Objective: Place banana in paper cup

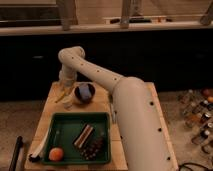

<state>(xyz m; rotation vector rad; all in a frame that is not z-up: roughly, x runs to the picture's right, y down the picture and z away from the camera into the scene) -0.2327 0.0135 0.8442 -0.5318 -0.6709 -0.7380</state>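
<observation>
My gripper (65, 86) is at the far left of the wooden table (130, 107), at the end of the white arm that reaches in from the lower right. The slim yellow banana (60, 96) slants down to the left just below the gripper. I cannot tell whether it is held. The small pale paper cup (68, 104) stands right below the banana, just left of the dark blue bowl (85, 93). The banana's lower end is beside the cup's rim.
A green tray (60, 131) lies at the table's front and holds an orange fruit (56, 154), a dark bar (83, 136) and a dark cluster (93, 148). A white-handled tool (39, 147) lies left of the tray. Bottles (197, 112) stand at the right.
</observation>
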